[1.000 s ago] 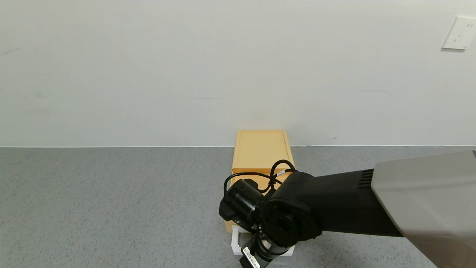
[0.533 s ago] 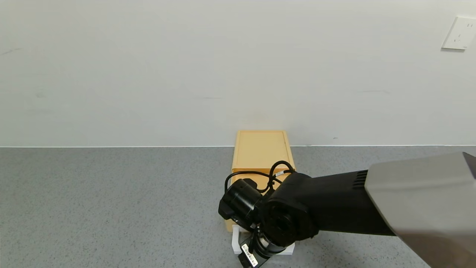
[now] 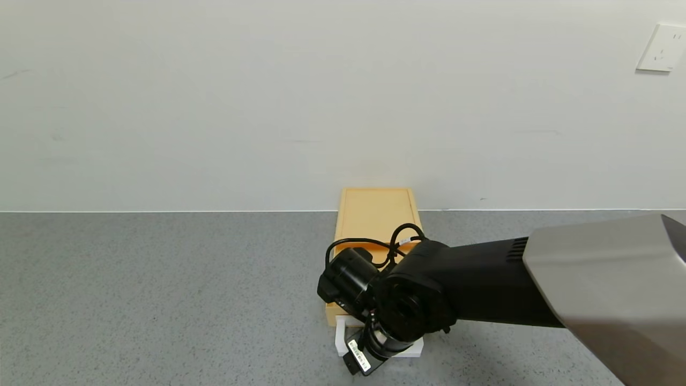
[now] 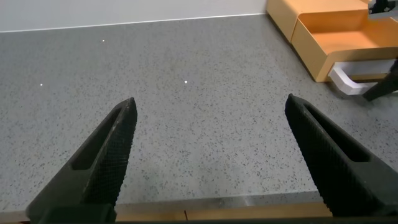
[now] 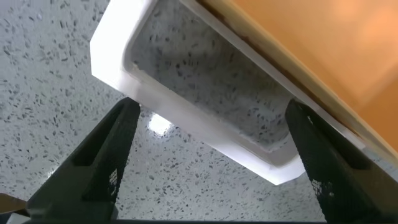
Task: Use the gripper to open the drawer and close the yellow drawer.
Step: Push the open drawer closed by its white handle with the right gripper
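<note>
The yellow casing point(image 3: 375, 212) stands against the wall. Its drawer point(image 4: 348, 37) is pulled partly out toward me, and in the head view my right arm's wrist point(image 3: 396, 311) covers most of it. The white loop handle point(image 3: 341, 339) sticks out from the drawer front. In the right wrist view the handle point(image 5: 186, 118) lies just beyond my right gripper point(image 5: 211, 104), which is open with one finger off each end of the handle's front bar. My left gripper point(image 4: 211, 102) is open and empty, well above the table's near edge, well left of the drawer.
A grey speckled tabletop point(image 3: 161, 295) runs to a white wall. A wall socket point(image 3: 662, 48) sits at the upper right. The table's wooden front edge point(image 4: 217, 211) shows under the left gripper.
My right arm has moved a little toward the wall. The drawer front and its white handle have slid back toward the casing by a small amount.
</note>
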